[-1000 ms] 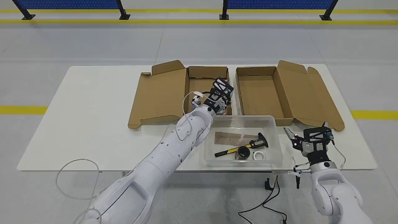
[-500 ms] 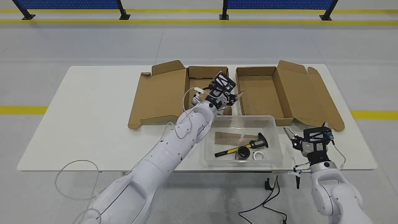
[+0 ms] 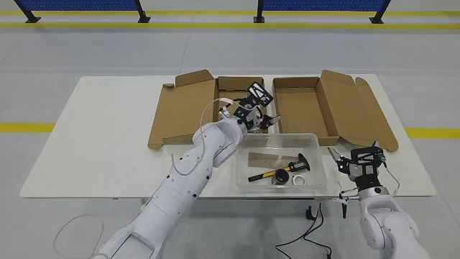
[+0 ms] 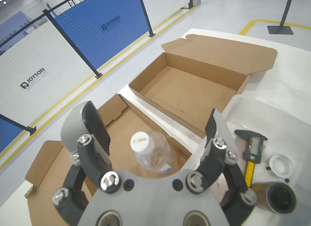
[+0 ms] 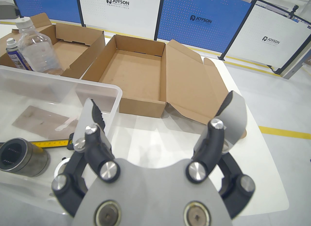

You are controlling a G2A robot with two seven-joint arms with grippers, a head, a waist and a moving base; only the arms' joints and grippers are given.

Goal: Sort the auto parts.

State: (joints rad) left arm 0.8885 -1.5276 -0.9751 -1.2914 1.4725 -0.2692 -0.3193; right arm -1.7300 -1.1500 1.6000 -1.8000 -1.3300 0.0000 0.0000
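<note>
A clear bottle (image 4: pixel 153 152) with a white cap stands in the left cardboard box (image 4: pixel 124 137), beside a blue spray can (image 5: pixel 14 54). My left gripper (image 4: pixel 153 117) hangs open above the bottle, its fingers wide of it, at that box's inner edge (image 3: pixel 269 120). The clear bin (image 3: pixel 280 137) holds a yellow caliper (image 3: pixel 280 171), a metal cylinder (image 5: pixel 21 160), a white ring (image 4: pixel 280 165) and a brown plate (image 3: pixel 262 160). Open and holding nothing, my right gripper (image 5: pixel 161 112) sits over the table just right of the bin (image 3: pixel 357 160).
The right cardboard box (image 3: pixel 298 108) lies open with its lid (image 3: pixel 363 111) flapped out to the right. The left box's lid (image 3: pixel 183 111) spreads left. The table's left part (image 3: pixel 93 137) is bare white surface.
The left gripper has shifted right and a little towards the bin, from over the left box to its inner edge, and the arm's elbow has swung. The right arm has kept still.
</note>
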